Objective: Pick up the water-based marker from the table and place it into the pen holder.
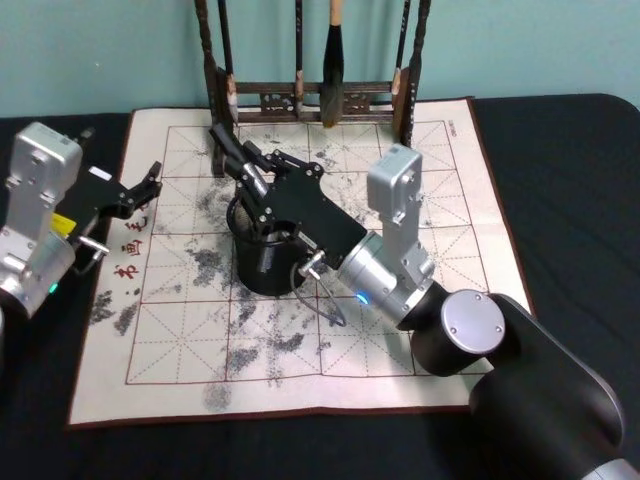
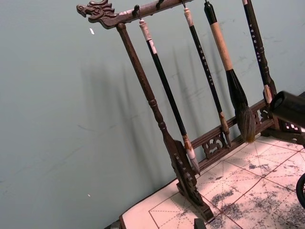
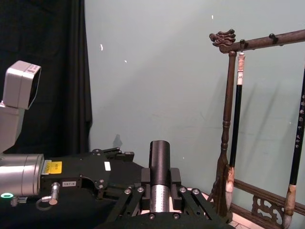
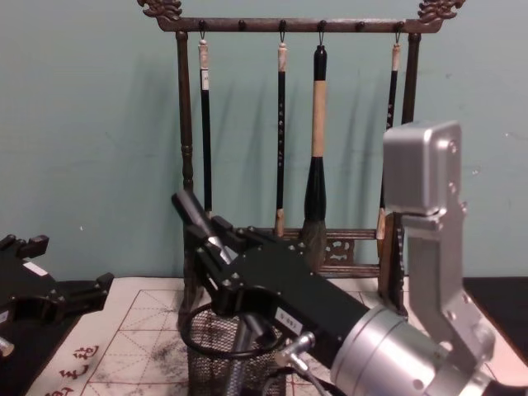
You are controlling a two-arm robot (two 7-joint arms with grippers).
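My right gripper (image 1: 250, 178) is shut on the water-based marker (image 1: 226, 150), a grey barrel with a black cap. It holds the marker tilted just above the pen holder (image 1: 262, 258), a black wire-mesh cup on the cream mat of the table (image 1: 560, 180). From the chest, the marker (image 4: 192, 211) slants up and to the left over the pen holder (image 4: 223, 359). In the right wrist view the marker (image 3: 160, 164) sits between the fingers (image 3: 177, 183). My left gripper (image 1: 143, 190) hovers open over the mat's left edge, apart from the pen holder.
A tall dark wooden brush rack (image 1: 310, 100) with several hanging brushes stands at the back of the mat, close behind the pen holder. The same rack (image 2: 157, 114) stands near the left wrist camera. The mat (image 1: 300, 350) is bare in front of the pen holder.
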